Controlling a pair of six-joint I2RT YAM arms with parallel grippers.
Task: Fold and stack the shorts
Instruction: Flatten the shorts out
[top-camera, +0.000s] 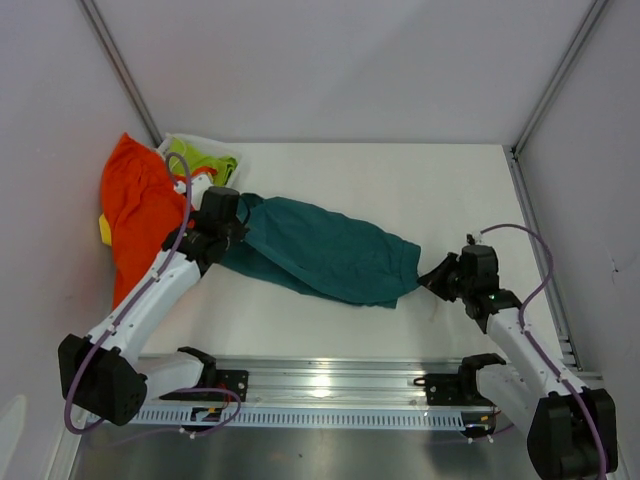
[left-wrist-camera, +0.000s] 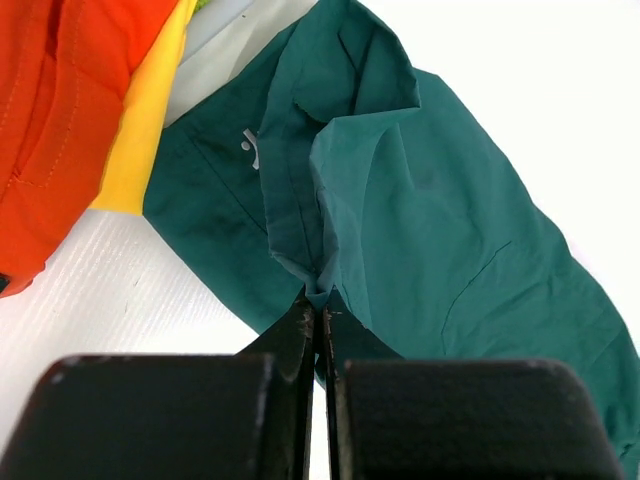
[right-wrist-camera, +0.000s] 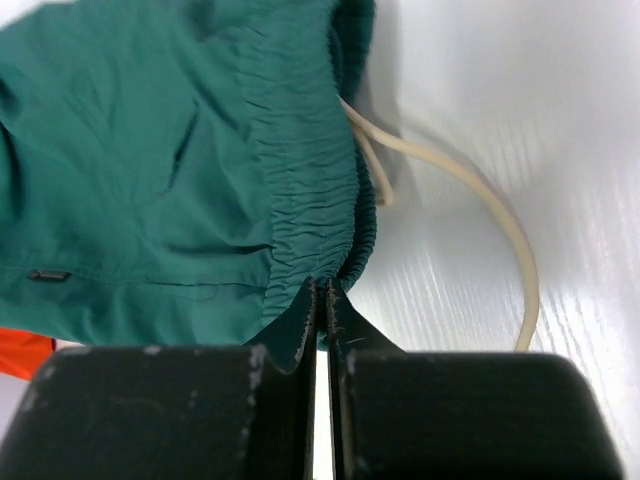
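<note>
The teal shorts (top-camera: 325, 255) lie stretched across the middle of the table between my two grippers. My left gripper (top-camera: 232, 232) is shut on a pinch of the teal cloth at the leg end (left-wrist-camera: 318, 295). My right gripper (top-camera: 432, 276) is shut on the gathered elastic waistband (right-wrist-camera: 322, 285). A white drawstring (right-wrist-camera: 480, 205) trails on the table beside the waistband. The orange shorts (top-camera: 135, 210) lie bunched at the far left. A yellow pair (left-wrist-camera: 140, 120) shows under them, and a lime-green pair (top-camera: 200, 160) lies behind.
The pile of orange, yellow and lime shorts fills the back left corner against the left wall. Metal frame posts (top-camera: 120, 70) rise at both back corners. A metal rail (top-camera: 330, 385) runs along the near edge between the arm bases.
</note>
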